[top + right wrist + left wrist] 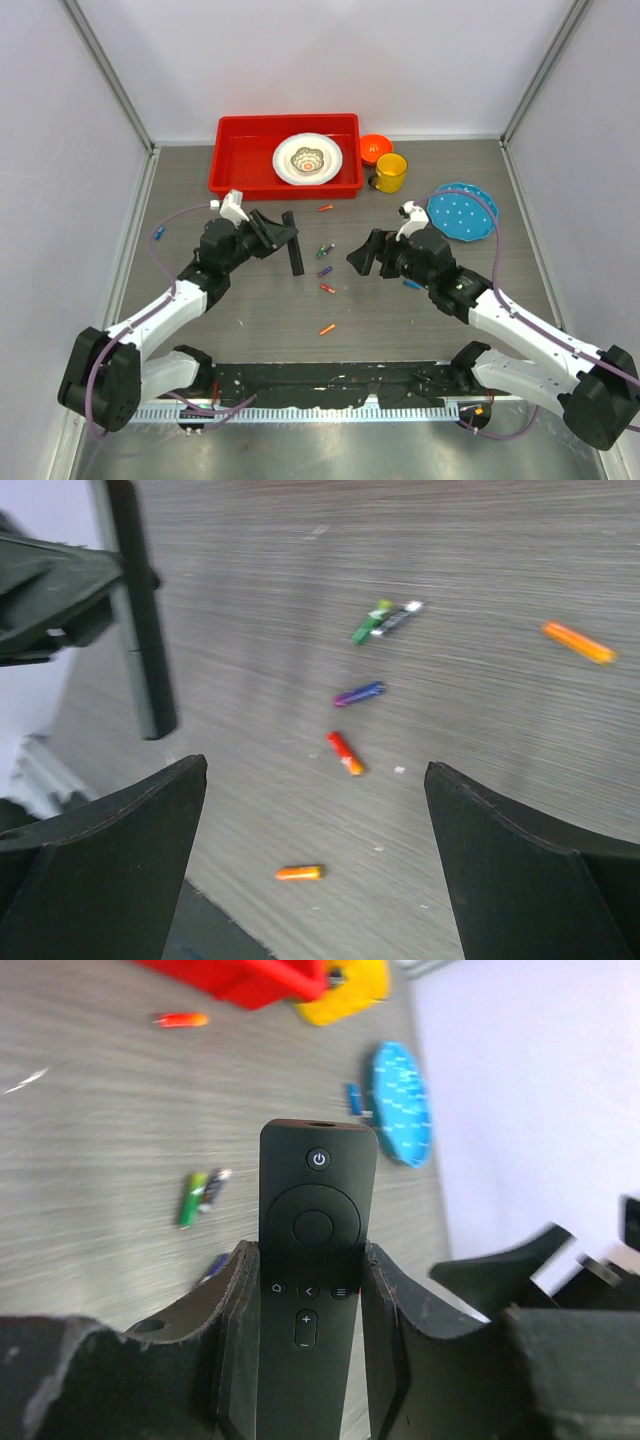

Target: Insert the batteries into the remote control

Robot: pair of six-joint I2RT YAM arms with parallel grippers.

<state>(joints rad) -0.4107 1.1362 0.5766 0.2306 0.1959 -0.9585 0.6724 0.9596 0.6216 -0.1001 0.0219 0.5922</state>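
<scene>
One arm loaded, the other free
The left gripper [310, 1262] clamps the remote control [318, 1190] (buttons toward its camera); the right gripper [315, 770], fingers apart, hangs nearer the red battery [344, 752], on the table [480, 560], slantwise to its gap.
</scene>
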